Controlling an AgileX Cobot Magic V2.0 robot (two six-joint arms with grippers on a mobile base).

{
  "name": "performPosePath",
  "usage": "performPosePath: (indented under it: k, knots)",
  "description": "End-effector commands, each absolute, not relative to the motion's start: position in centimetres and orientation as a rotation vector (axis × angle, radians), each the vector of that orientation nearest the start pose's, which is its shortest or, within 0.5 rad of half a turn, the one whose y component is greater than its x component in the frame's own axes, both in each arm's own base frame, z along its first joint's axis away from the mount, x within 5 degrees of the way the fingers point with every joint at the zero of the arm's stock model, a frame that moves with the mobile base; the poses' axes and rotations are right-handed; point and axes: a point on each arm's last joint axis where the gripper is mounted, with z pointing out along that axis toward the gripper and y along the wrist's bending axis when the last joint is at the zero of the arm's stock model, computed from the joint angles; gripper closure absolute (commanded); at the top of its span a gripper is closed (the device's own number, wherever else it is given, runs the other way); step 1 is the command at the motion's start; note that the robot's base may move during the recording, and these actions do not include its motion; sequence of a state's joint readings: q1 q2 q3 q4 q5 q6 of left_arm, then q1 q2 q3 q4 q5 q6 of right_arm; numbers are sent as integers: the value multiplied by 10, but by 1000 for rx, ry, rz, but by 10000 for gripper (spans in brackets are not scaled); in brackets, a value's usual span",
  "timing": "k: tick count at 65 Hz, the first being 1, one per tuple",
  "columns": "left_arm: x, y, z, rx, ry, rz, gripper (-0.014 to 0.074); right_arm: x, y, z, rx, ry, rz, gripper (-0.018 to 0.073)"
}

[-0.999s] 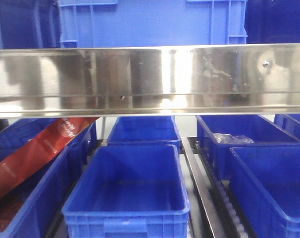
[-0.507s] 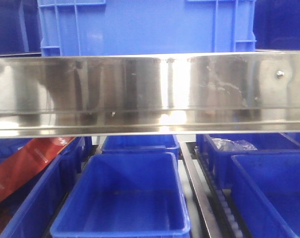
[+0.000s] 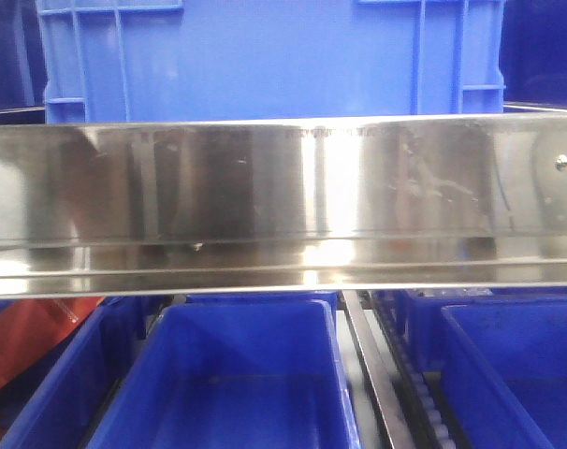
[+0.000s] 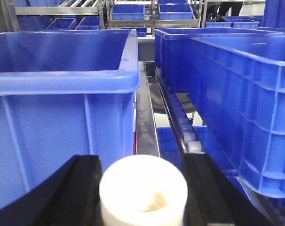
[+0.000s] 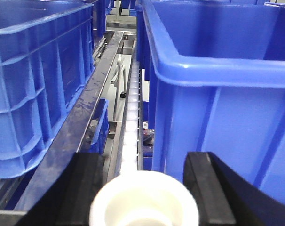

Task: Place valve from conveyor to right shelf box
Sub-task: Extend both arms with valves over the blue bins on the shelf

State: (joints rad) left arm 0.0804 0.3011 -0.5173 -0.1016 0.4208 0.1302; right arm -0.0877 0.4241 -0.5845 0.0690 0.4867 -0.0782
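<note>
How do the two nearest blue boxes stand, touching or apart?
Apart. Left wrist view shows a steel rail between the left blue box and the right blue box.

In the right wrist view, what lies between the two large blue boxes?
A steel rail and a track of white rollers run between the left blue box and the right blue box; the right wrist view shows it.

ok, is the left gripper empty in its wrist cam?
Yes, the left gripper is empty; the white round thing in view is part of the gripper itself.
</note>
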Motion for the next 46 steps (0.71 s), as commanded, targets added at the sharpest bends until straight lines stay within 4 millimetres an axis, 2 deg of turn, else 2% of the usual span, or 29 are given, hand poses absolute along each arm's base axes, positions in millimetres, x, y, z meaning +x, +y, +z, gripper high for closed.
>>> performPosePath:
  k: [1, 46]
  knots:
    - [64, 2, 336, -14, 1626, 53, 708, 84, -5, 345, 37, 1721, -59, 721]
    - [64, 2, 336, -15, 1621, 52, 708, 85, -5, 348, 38, 1685, -62, 721]
